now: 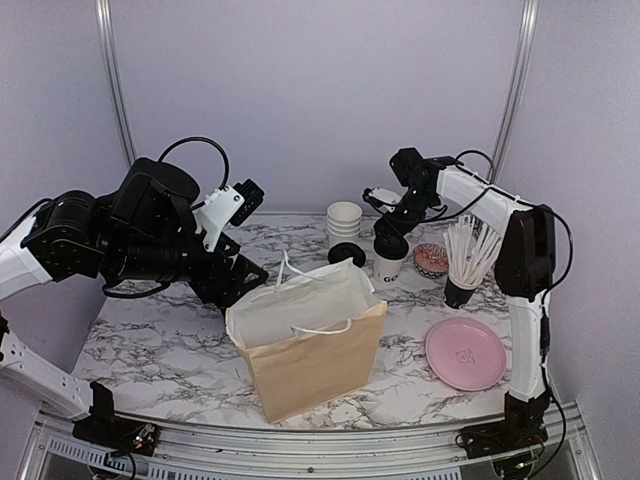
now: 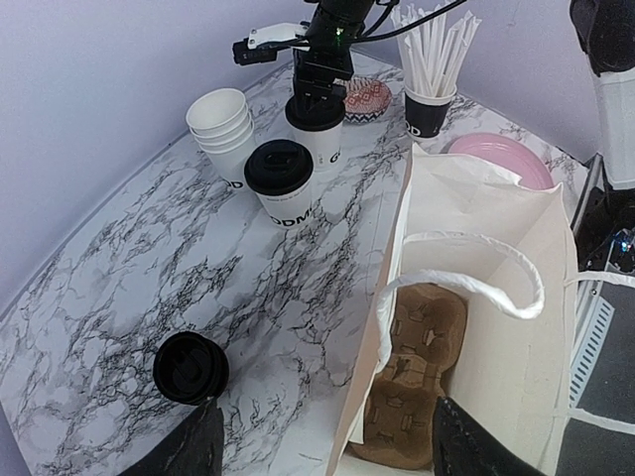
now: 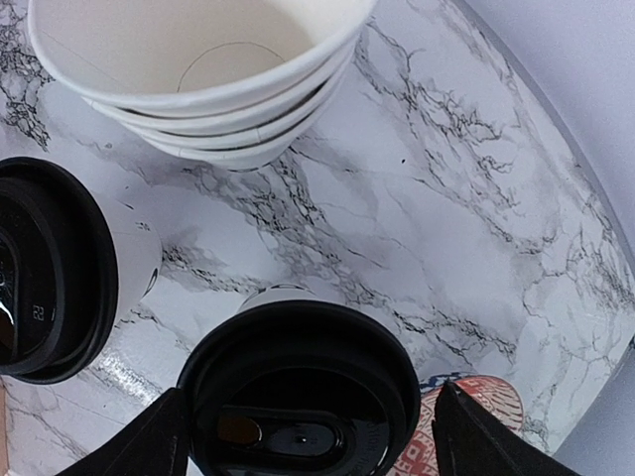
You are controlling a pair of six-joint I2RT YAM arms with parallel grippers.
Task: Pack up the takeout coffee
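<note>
A takeout coffee (image 1: pixel 389 256), a white paper cup with a black lid, stands behind the brown paper bag (image 1: pixel 312 345). My right gripper (image 1: pixel 392 236) hangs just over it. In the right wrist view its black lid (image 3: pixel 298 392) fills the space between the open fingers, with a thin gap at the right finger (image 3: pixel 491 441). A second lidded cup (image 2: pixel 280 180) stands beside it. My left gripper (image 2: pixel 327 451) is open at the bag's left rim (image 2: pixel 397 248), one finger outside and one inside. A cardboard cup carrier (image 2: pixel 427 362) lies in the bag's bottom.
A stack of lidless white cups (image 1: pixel 344 220) stands at the back. Loose black lids (image 2: pixel 190 368) sit left of the bag. A black cup of white straws (image 1: pixel 464 262), a patterned dish (image 1: pixel 432 260) and a pink plate (image 1: pixel 465 353) are at the right.
</note>
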